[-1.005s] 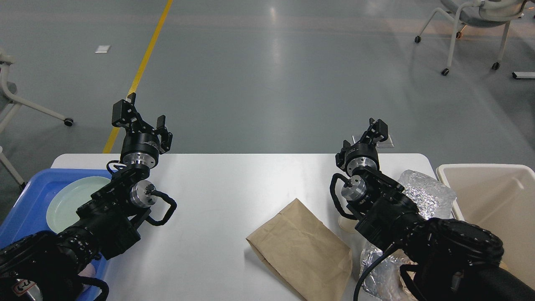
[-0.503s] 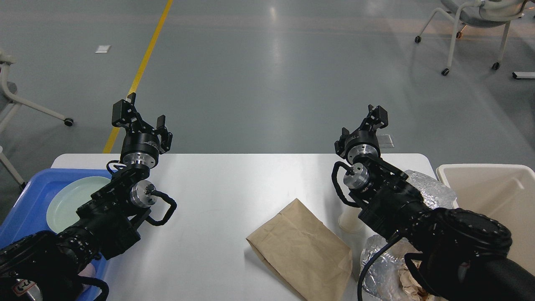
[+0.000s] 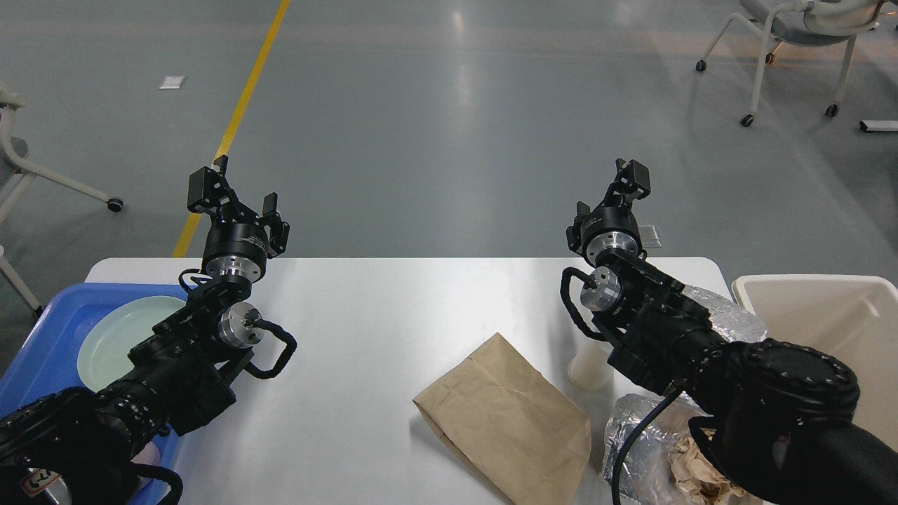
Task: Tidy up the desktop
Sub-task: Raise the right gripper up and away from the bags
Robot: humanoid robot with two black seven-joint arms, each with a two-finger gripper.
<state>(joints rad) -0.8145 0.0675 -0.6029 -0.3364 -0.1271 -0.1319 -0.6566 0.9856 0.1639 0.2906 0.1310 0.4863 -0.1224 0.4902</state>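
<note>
The white desktop carries a flat brown paper bag at the front middle. A small white cup stands just right of the bag. Crumpled silver foil lies at the right, partly hidden under my right arm, with more foil and crumpled brown paper at the front right. My left gripper is open and empty above the table's far left edge. My right gripper is open and empty, raised above the far right edge, beyond the cup.
A blue tray at the left holds a pale green plate. A cream bin stands at the right end of the table. Wheeled chairs stand on the grey floor at the far right and far left.
My right arm has risen and swung its gripper up and away from me, uncovering the white cup and more foil. The left arm has not moved.
</note>
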